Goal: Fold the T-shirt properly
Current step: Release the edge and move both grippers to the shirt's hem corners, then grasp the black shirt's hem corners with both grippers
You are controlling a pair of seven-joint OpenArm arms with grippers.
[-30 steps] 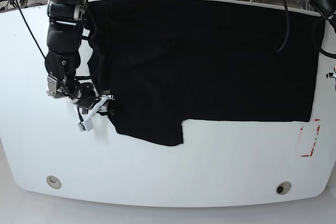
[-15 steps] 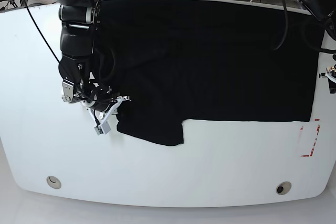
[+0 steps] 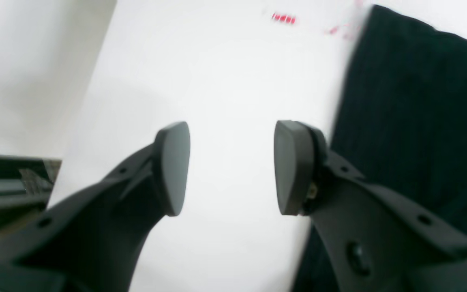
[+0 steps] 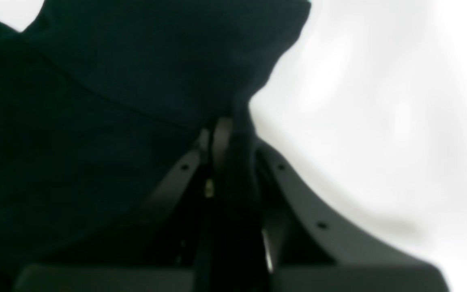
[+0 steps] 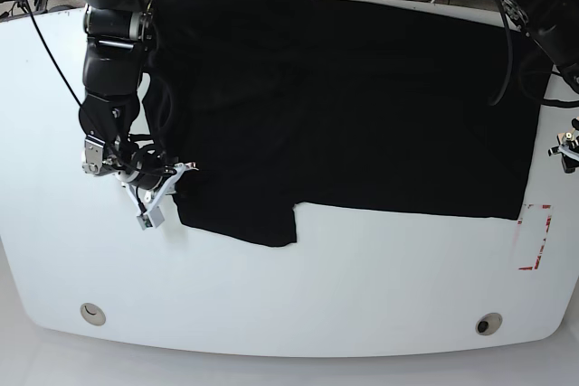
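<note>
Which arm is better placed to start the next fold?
The right: its claw is shut on the shirt edge. The left claw hangs open over bare table beside the shirt.

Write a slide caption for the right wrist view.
Right hand shut on a bunched edge of the black T-shirt above the white table.

The left gripper (image 3: 231,168) hangs over the white table (image 3: 225,81), jaws apart and empty; black T-shirt (image 3: 416,113) lies right; blurred red marks (image 3: 284,18), perhaps tape.

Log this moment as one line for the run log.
right gripper: shut on T-shirt sleeve edge | left gripper: open, empty, over table beside shirt
</note>
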